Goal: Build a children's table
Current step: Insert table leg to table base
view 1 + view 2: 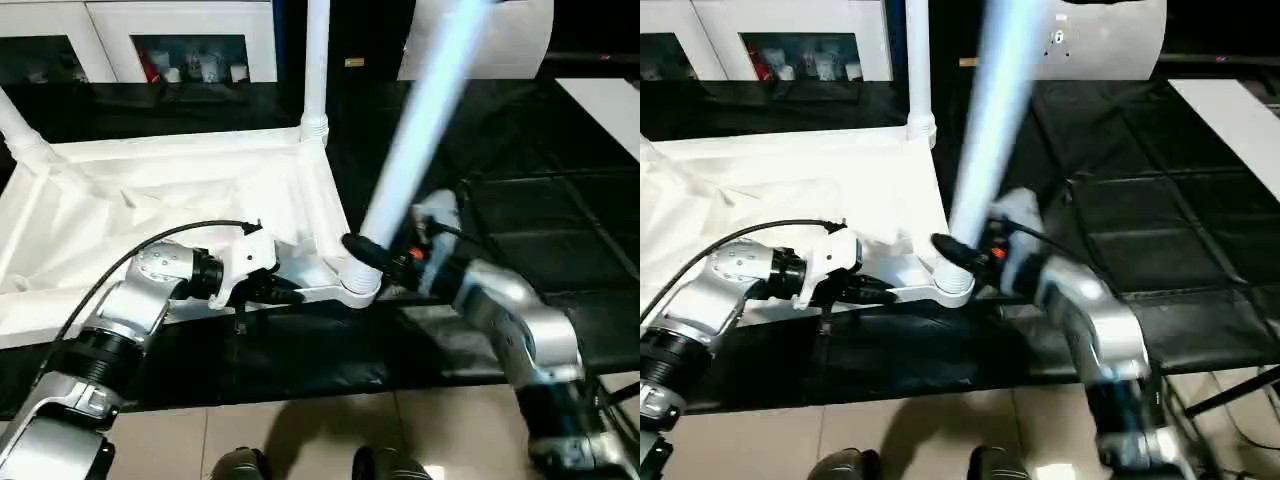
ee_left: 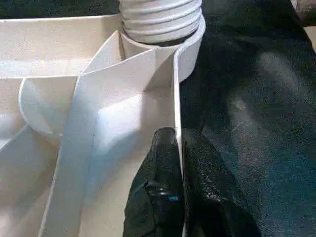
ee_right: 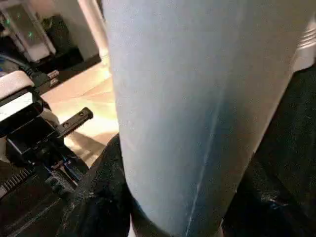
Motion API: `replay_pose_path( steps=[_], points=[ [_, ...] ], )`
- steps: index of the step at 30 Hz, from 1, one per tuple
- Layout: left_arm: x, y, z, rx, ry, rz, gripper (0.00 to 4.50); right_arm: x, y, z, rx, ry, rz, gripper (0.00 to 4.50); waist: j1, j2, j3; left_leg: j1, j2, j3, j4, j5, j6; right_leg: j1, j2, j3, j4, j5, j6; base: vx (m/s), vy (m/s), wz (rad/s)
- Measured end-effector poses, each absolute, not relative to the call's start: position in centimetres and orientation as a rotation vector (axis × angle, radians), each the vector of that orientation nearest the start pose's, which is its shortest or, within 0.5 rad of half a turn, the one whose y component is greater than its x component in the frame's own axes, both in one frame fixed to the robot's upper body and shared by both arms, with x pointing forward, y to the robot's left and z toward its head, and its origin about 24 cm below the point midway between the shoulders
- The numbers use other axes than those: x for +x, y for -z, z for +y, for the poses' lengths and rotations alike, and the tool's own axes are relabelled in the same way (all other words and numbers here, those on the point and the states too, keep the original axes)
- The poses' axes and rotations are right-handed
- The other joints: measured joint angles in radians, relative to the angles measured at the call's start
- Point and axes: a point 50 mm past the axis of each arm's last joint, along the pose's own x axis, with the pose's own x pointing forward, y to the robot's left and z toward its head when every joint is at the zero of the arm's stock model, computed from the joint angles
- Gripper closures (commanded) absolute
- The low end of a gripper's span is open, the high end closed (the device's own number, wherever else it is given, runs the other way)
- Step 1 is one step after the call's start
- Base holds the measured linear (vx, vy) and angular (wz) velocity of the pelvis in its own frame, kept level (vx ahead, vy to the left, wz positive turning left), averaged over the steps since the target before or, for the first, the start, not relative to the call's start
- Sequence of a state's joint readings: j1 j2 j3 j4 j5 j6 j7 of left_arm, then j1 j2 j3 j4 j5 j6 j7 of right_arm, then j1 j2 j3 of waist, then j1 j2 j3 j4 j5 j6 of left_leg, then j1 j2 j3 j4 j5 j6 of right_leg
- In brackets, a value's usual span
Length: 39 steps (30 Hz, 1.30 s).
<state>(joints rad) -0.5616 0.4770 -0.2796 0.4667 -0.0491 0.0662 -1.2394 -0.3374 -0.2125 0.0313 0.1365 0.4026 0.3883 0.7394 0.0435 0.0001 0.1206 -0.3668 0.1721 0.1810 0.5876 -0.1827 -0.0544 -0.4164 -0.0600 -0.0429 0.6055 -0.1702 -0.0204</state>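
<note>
The children's table lies upside down on a black mat, its ribbed white top [image 1: 150, 200] facing up. One leg [image 1: 317, 60] stands upright in the far right corner socket, and another leg [image 1: 20, 130] slants up at the far left. My left gripper [image 1: 275, 292] is shut on the top's thin front rim [image 2: 176, 98], just beside the near right corner socket [image 1: 358, 285]. My right gripper [image 1: 375, 255] is shut on the lower end of a third leg [image 1: 420, 130], which leans up and to the right with its threaded end at that socket.
White cabinets with glass doors [image 1: 190, 40] line the back. The black mat [image 1: 540, 230] stretches to the right, with a white surface [image 1: 610, 110] beyond it. Tiled floor [image 1: 300, 430] and my feet [image 1: 240, 465] lie below the mat's front edge.
</note>
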Motion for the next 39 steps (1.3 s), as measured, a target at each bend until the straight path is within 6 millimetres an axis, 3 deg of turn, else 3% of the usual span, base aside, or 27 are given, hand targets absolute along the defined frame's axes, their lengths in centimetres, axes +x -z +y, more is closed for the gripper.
replay_pose_path(
  steps=[4, 11, 15, 25, 35, 39],
  points=[
    [31.3, -7.2, 15.6, 0.46, 1.339, 0.371, 4.5, 29.2, -6.9, -12.8, 0.251, -0.861, 0.117, 2.62, -0.002, 0.007, -0.004, 0.0, 0.0, 0.0, -0.001, 0.0, 0.0, 0.001, 0.0, 0.0, -0.003, 0.0, 0.0, 0.0, 0.0, 0.0],
    [31.2, -7.0, 15.5, 0.537, 1.358, 0.35, 4.5, 28.7, -6.6, -12.7, 0.126, -0.893, 0.075, 2.62, -0.003, 0.005, -0.007, 0.006, 0.0, 0.0, -0.008, 0.0, 0.0, 0.009, 0.001, -0.001, -0.012, 0.0, 0.0, 0.0, 0.0, 0.0],
    [31.4, -7.1, 15.6, 0.59, 1.359, 0.36, 4.5, 29.0, -7.0, -12.2, 0.016, -0.944, 0.073, 2.62, -0.006, 0.004, -0.006, 0.016, -0.001, 0.0, -0.013, 0.0, 0.0, 0.015, 0.001, -0.002, -0.013, -0.001, 0.002, 0.0, 0.0, 0.0],
    [31.8, -7.5, 15.8, 0.655, 1.386, 0.359, 4.5, 29.8, -8.1, -11.3, -0.2, -1.094, 0.087, 2.62, -0.014, -0.001, -0.008, 0.016, -0.001, -0.001, -0.026, 0.0, 0.0, 0.017, 0.002, -0.003, -0.029, -0.001, 0.002, 0.0, 0.0, 0.0],
    [32.6, -8.4, 16.1, 0.651, 1.426, 0.37, 4.5, 30.2, -9.2, -11.2, -0.242, -1.189, 0.139, 2.62, -0.015, -0.011, 0.008, 0.018, -0.002, 0.0, -0.034, 0.0, 0.0, 0.015, 0.002, -0.003, -0.03, -0.001, 0.002, 0.0, 0.0, 0.0],
    [33.0, -8.6, 15.9, 0.654, 1.441, 0.364, 4.5, 30.0, -9.6, -11.1, -0.225, -1.193, 0.157, 2.62, -0.012, -0.008, 0.015, 0.019, -0.003, 0.0, -0.038, 0.0, 0.0, 0.013, 0.002, -0.003, -0.033, -0.002, 0.003, 0.0, 0.0, 0.0]
  ],
)
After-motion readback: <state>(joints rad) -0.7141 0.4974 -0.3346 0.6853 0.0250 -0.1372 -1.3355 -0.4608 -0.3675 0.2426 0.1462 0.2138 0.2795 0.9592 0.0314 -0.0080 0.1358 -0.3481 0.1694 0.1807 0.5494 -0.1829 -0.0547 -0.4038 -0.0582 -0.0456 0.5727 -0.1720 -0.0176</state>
